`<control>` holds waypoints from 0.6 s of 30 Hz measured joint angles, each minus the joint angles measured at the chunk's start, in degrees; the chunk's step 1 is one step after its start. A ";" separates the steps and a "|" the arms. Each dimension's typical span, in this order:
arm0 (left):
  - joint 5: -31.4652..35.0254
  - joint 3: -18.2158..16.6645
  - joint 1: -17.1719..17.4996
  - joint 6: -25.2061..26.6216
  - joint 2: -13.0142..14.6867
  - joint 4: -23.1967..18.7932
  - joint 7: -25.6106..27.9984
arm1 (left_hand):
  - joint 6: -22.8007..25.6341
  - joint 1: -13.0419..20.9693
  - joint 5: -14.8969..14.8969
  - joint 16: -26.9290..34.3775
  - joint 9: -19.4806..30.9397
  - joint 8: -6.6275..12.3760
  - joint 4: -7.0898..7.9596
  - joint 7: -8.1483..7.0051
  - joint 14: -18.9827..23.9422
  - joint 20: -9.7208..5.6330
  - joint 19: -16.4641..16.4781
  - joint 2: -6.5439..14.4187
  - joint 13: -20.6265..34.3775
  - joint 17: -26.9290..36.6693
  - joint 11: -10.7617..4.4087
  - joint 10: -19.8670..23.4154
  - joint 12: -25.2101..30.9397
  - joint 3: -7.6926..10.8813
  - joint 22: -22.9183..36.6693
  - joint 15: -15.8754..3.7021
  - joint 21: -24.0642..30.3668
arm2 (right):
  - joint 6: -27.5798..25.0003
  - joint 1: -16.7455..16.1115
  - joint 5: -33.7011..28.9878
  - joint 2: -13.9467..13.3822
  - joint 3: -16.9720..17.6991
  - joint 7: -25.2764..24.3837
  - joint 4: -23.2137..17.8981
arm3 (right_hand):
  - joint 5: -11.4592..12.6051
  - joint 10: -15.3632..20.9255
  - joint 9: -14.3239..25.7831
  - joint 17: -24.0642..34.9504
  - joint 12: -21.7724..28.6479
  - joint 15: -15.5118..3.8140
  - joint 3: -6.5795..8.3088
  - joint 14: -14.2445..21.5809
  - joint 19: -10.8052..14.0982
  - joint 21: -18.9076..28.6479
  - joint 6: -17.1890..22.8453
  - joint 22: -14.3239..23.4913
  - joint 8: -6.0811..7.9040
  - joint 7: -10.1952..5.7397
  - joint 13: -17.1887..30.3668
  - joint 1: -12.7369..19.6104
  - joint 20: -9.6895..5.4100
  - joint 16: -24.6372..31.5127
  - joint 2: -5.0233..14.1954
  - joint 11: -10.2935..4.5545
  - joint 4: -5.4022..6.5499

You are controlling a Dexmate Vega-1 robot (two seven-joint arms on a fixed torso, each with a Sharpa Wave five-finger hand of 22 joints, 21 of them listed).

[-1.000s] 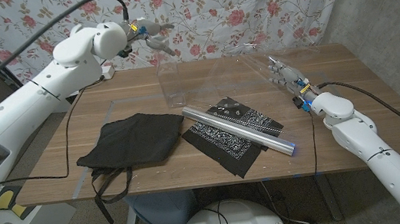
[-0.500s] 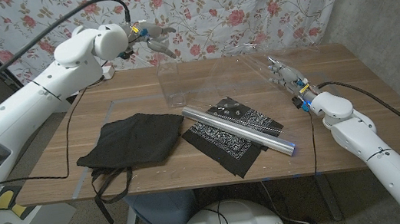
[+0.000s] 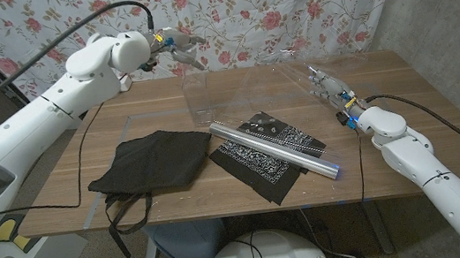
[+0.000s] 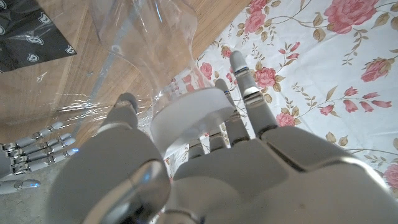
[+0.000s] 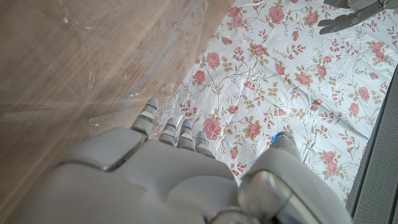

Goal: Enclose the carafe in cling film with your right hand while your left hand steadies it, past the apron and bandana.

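Clear glass carafe [image 3: 197, 97] upright at table centre-far, beyond black apron [image 3: 152, 161] and black patterned bandana [image 3: 262, 156]. Left hand [image 3: 176, 45] above carafe rim, fingers spread, gripping nothing; left wrist view adds carafe mouth just under fingertips [image 4: 240, 68]. Right hand [image 3: 332, 89] at far right, open against clear cling film sheet [image 3: 281, 73]; right wrist view shows film over fingers. Silver film roll [image 3: 275, 148] lying across bandana.

The apron [image 3: 156, 161] lets its straps hang past the desk [image 3: 407, 123] edge, their ends lost in shadow. The cling film [image 3: 281, 73] is too clear to trace its edges. The right robot hand [image 3: 328, 86] does not pinch it.
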 measured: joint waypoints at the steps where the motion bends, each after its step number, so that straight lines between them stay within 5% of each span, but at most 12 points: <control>1: -0.03 0.00 0.00 -0.11 0.00 0.00 0.19 | 1.29 0.68 0.18 0.38 0.07 0.44 -0.15 -0.18 1.01 -0.47 0.47 0.01 0.21 0.22 -0.28 0.96 0.44 0.14 0.30 -0.65 0.52 | 0.00 0.01 0.00 0.00 0.00 0.00 0.00 | 0.00 0.00 0.00 0.00 0.00 0.00 0.00 0.00 0.00 0.00 0.00 0.00 0.00 0.00 0.00 0.00 0.00 0.00 0.00 0.00 0.00; 6: -0.10 -0.55 0.91 -0.47 0.23 -0.36 1.61 | 5.44 5.78 0.92 3.36 0.73 1.73 -1.10 -0.62 6.73 -3.86 3.86 1.46 1.62 1.78 -1.57 3.73 2.48 1.09 2.19 -3.83 4.22 | -0.17 0.13 -0.11 -0.01 -0.09 0.00 0.06 | 0.00 0.00 0.00 0.00 0.00 0.00 0.00 0.00 0.00 0.00 0.00 0.00 0.00 0.00 0.00 0.00 0.00 0.00 0.00 0.00 0.00; 11: 0.24 -0.71 1.27 -1.13 0.38 -0.69 2.77 | 6.67 13.16 1.50 10.06 1.96 2.16 -1.40 -1.44 8.21 -8.06 8.05 1.75 4.08 7.47 -2.24 5.02 4.41 0.92 6.84 -3.11 11.25 | -0.26 0.19 -0.18 -0.05 -0.14 0.00 0.13 | 0.00 0.00 0.00 0.00 0.00 0.00 0.00 0.00 0.00 0.00 0.00 0.00 0.00 0.00 0.00 0.00 0.00 0.00 0.00 0.00 0.00; 18: 1.40 -1.06 2.60 -1.47 0.70 -1.57 4.08 | 9.73 25.23 3.29 19.94 4.80 3.63 -1.66 -0.89 6.84 -13.10 10.14 -1.64 8.79 19.59 -2.46 5.24 6.41 0.05 16.74 -4.46 24.35 | -0.34 0.21 -0.33 -0.06 -0.18 -0.15 0.23 | 0.00 0.00 0.00 0.00 0.00 0.00 0.00 0.00 0.00 0.00 0.00 0.00 0.00 0.00 0.00 -0.21 0.00 0.00 0.21 0.00 0.00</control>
